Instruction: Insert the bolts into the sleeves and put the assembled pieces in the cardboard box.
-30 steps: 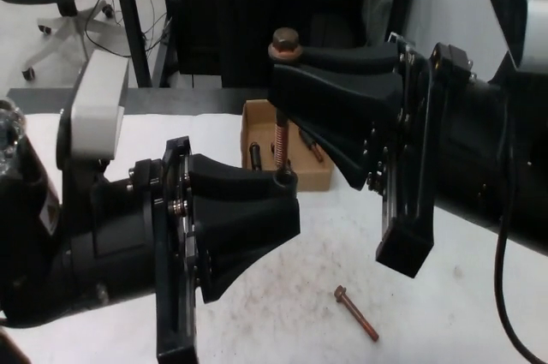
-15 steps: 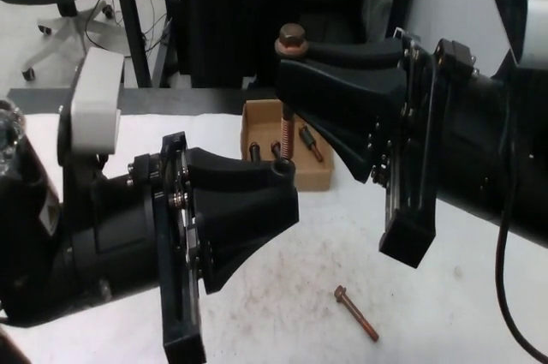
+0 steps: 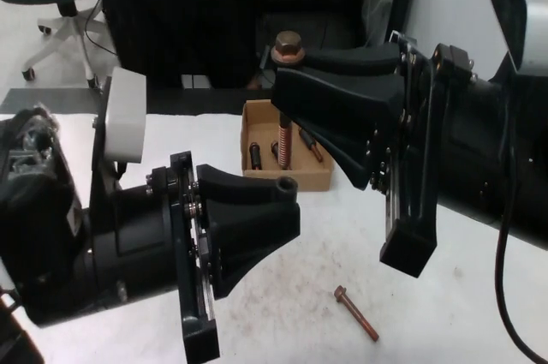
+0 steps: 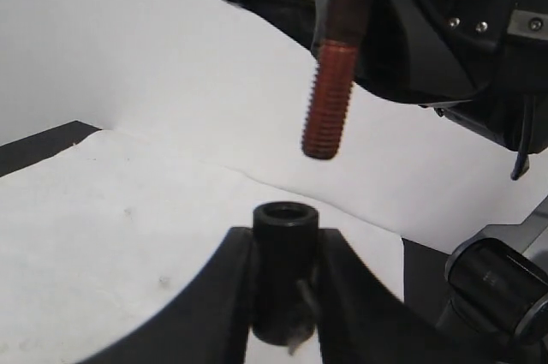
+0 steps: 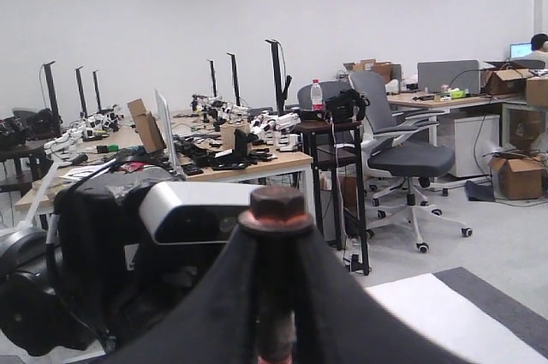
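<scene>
Copper-red threaded bolt hangs above black hollow sleeve

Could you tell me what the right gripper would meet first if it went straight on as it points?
Probably the left arm's wrist camera, which lies beyond the right gripper and its bolt; depth is unclear, so it might pass above.

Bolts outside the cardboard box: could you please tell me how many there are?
2. The held bolt hangs upright in the jaws of the right gripper, above the sleeve; the loose bolt lies on the table. Others may be hidden behind the arms.
</scene>
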